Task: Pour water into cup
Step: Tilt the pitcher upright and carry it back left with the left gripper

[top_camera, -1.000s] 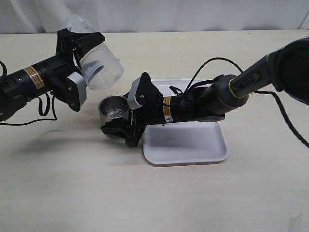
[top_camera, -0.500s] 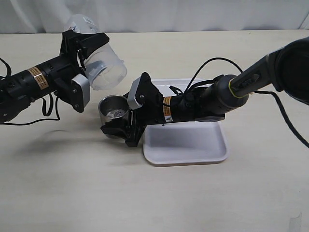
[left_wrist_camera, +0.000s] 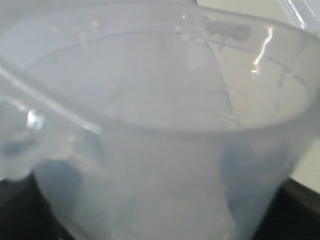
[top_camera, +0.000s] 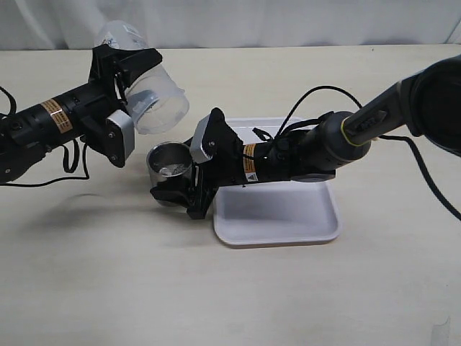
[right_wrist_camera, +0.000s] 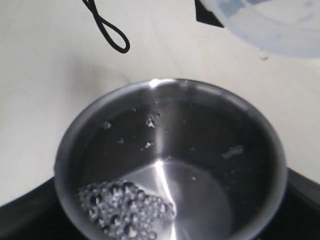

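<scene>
Translucent plastic fills the left wrist view: the left gripper (top_camera: 126, 97) is clamped on the one measuring jug (top_camera: 160, 108), a finger on either side of its body. It holds the jug off the worktop (top_camera: 108, 274), tipped well over with its open mouth facing down and toward the right arm. Through the hazy wall of the jug (left_wrist_camera: 160, 150) I cannot tell whether any liquid is inside. In the right wrist view a single drop hangs under the jug's lip.

Just below and slightly to the right of that mouth sits the one cup (top_camera: 170, 164), shiny steel, upright, no handle. The right gripper (top_camera: 176, 191) is closed around its lower part, with black jaw parts showing on both sides of the cup (right_wrist_camera: 170, 165). Whether the cup's base touches the worktop cannot be made out.

The water (right_wrist_camera: 130, 210) lies shallow in the cup's bottom, with a cluster of bubbles on one side and a few droplets on the inner wall.

One white tray (top_camera: 277, 216) lies on the worktop just right of the cup, partly under the right arm. A black cable (top_camera: 317, 94) loops over that arm.
</scene>
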